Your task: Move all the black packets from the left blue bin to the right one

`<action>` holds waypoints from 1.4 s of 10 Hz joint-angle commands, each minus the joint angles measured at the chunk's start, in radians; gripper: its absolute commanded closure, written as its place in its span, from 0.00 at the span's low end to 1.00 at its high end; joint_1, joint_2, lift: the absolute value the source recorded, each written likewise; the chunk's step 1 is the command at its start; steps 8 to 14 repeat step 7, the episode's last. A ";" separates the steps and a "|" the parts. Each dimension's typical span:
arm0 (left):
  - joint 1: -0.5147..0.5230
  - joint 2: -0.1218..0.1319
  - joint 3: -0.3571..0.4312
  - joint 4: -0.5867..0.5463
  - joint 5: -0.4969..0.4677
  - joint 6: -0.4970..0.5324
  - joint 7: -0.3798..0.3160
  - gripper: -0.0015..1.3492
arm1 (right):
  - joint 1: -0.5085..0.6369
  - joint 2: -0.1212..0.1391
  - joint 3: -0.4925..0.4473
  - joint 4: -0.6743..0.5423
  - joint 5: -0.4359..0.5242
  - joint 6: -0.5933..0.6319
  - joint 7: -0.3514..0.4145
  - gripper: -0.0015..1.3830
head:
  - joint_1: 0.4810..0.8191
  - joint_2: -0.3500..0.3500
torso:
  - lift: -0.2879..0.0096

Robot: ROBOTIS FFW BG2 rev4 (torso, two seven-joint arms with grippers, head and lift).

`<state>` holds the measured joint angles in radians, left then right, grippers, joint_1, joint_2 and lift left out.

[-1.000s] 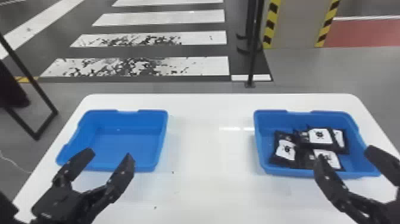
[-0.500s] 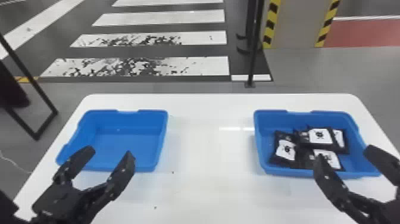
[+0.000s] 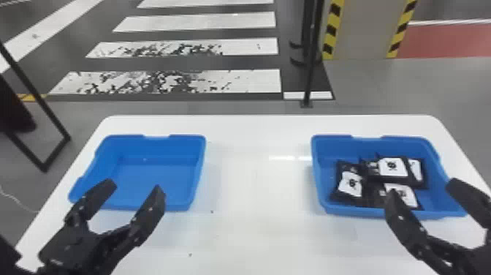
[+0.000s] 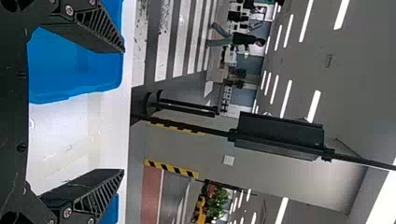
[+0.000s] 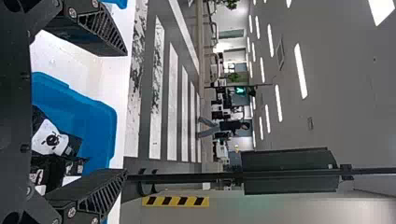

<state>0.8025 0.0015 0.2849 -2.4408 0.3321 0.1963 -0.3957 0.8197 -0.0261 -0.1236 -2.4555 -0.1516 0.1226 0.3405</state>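
Table: white — lower centre
Crosswalk: upper left
Pillar: grey, upper right
Left gripper: lower left, jaws apart
Right gripper: lower right — jaws apart

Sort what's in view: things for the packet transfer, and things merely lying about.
For the job:
- black packets, inside the right blue bin
- left blue bin, empty
- left end effector
- right end effector

Merely around:
- white cable
- black pole
- crosswalk stripes
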 commanded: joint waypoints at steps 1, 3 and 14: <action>0.000 -0.004 0.000 0.000 0.005 0.002 0.000 0.10 | 0.000 0.000 0.000 0.000 -0.002 0.000 0.000 0.10 | 0.63 0.63 | 0.50; 0.000 -0.004 -0.002 0.005 0.005 0.005 0.000 0.10 | 0.000 0.000 0.000 0.000 -0.002 0.000 0.000 0.10 | 0.63 0.63 | 0.50; 0.000 -0.004 -0.002 0.005 0.007 0.012 0.000 0.10 | 0.000 -0.002 0.000 0.002 -0.006 0.000 0.000 0.10 | 0.63 0.62 | 0.50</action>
